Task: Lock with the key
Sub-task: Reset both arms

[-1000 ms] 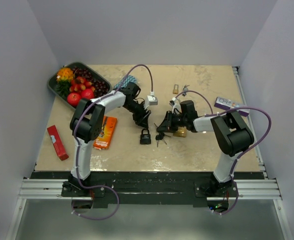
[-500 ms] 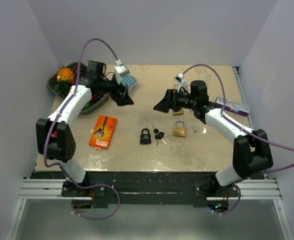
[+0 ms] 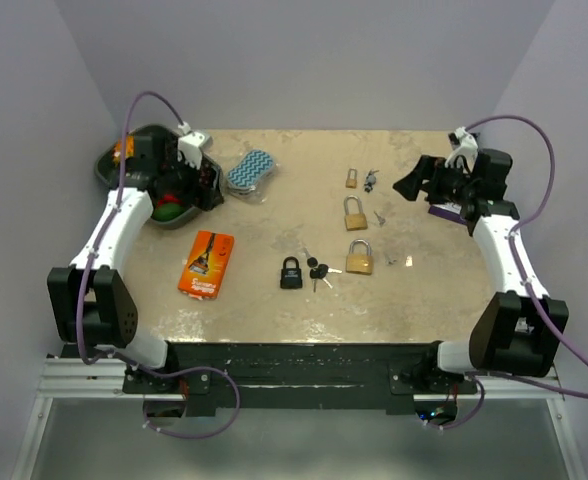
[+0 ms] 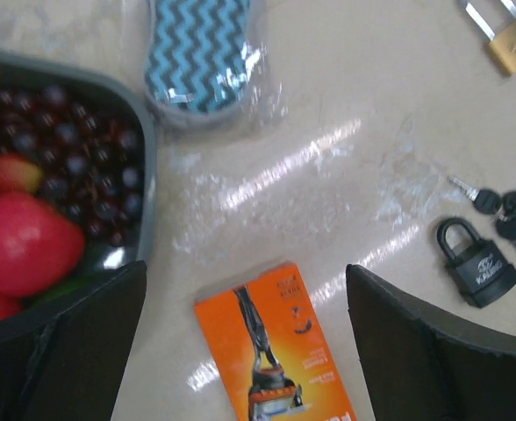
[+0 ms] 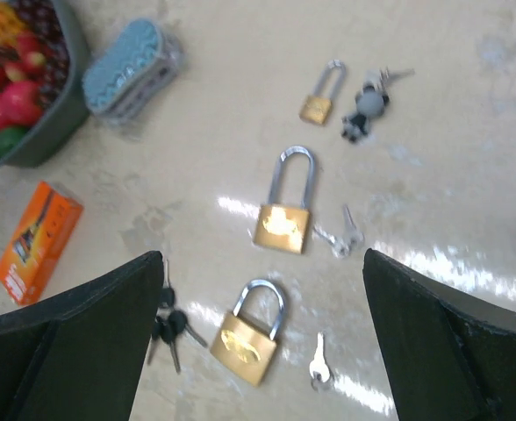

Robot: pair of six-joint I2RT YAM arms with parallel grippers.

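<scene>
A black padlock (image 3: 291,272) (image 4: 477,267) lies on the table with its shackle pointing to the far side, a bunch of black-headed keys (image 3: 316,272) (image 4: 504,210) (image 5: 170,324) just to its right. Three brass padlocks lie nearby: a near one (image 3: 360,258) (image 5: 251,338), a middle one (image 3: 354,213) (image 5: 284,224) and a small far one (image 3: 351,178) (image 5: 315,105). A silver key (image 5: 319,364) lies beside the near brass lock. My left gripper (image 3: 199,190) (image 4: 245,274) hangs open over the table's left side. My right gripper (image 3: 409,185) (image 5: 262,259) hangs open at the far right. Neither holds anything.
A grey fruit tray (image 3: 109,165) (image 4: 148,175) sits at the far left under my left arm. A blue zigzag sponge (image 3: 251,170) (image 4: 201,53) and an orange razor box (image 3: 206,264) (image 4: 280,351) lie on the left half. More keys (image 5: 341,237) (image 5: 368,101) lie by the far brass locks.
Both arms have pulled back from the table's middle to its far corners, left and right. Both grippers have opened. The black padlock and keys stay on the table.
</scene>
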